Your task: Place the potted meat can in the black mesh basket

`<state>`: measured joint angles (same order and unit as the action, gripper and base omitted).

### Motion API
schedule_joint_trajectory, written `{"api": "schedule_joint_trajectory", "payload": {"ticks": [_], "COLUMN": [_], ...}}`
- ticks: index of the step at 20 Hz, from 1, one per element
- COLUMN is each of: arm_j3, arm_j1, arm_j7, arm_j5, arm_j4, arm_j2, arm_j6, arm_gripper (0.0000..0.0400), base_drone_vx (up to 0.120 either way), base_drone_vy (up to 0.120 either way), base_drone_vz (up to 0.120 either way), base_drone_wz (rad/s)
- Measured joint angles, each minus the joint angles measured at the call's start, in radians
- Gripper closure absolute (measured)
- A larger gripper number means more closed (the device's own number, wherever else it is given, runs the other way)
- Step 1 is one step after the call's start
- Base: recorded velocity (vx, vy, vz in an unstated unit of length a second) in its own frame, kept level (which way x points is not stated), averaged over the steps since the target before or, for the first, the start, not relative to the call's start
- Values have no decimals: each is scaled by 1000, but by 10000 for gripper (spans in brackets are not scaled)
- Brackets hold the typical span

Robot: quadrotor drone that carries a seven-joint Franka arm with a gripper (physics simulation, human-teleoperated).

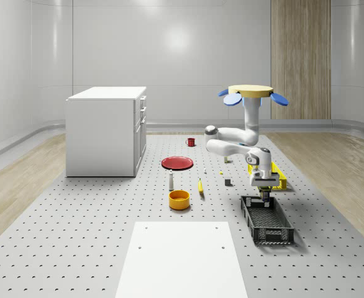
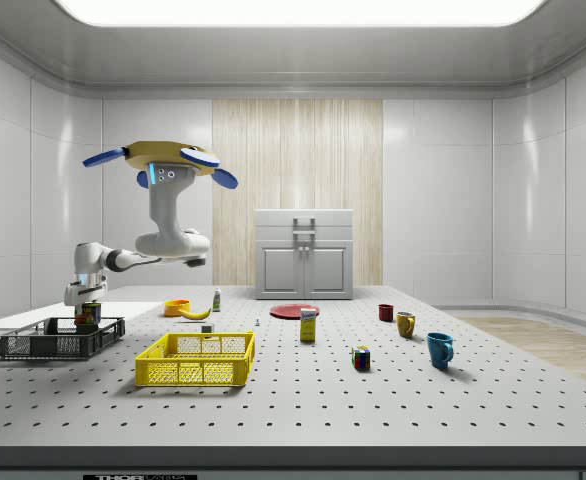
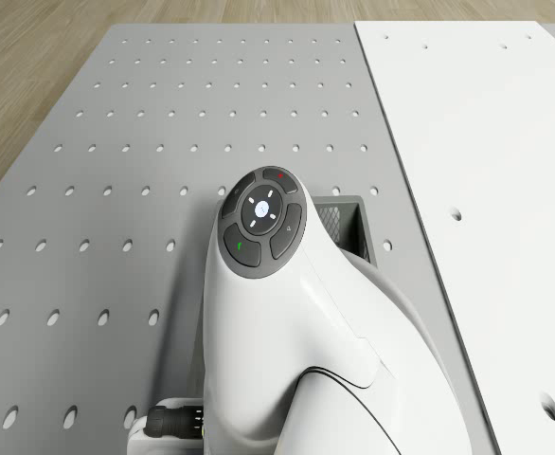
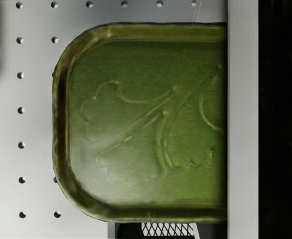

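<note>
Hovering over the desk (image 1: 76,248) with arm folded and reaching out sideways, tool (image 1: 263,194) clamped on the potted meat can (image 2: 87,314) inside the black mesh basket (image 1: 268,221) at its 12 o'clock end, probably so release drops it cleanly.

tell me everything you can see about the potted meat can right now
The potted meat can looks like a small metal tin with rounded corners; its greenish top, embossed with a leafy pattern, faces the wrist camera. It hangs upright at the gripper, low over the far end of the black mesh basket in the whole-scene view. From the side, its dark labelled body sits about level with the basket's rim. The drone hovers over the table behind the basket.
</note>
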<state>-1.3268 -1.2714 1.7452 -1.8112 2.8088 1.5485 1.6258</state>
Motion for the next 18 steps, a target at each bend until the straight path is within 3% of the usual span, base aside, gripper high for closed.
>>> {"api": "schedule_joint_trajectory", "payload": {"ticks": [8,14,18], "arm_j3": [0,0,0], "arm_j1": [0,-1,-1], "arm_j7": [0,0,1], "arm_j5": [1,1,1], "arm_j4": [0,0,0], "arm_j2": [1,2,3], "arm_j6": [1,2,3], "arm_gripper": [118,118,118], "base_drone_vx": [120,120,120], "base_drone_vy": [0,-27,-50], "base_drone_vz": [-5,-113,0], "base_drone_wz": [0,0,0]}}
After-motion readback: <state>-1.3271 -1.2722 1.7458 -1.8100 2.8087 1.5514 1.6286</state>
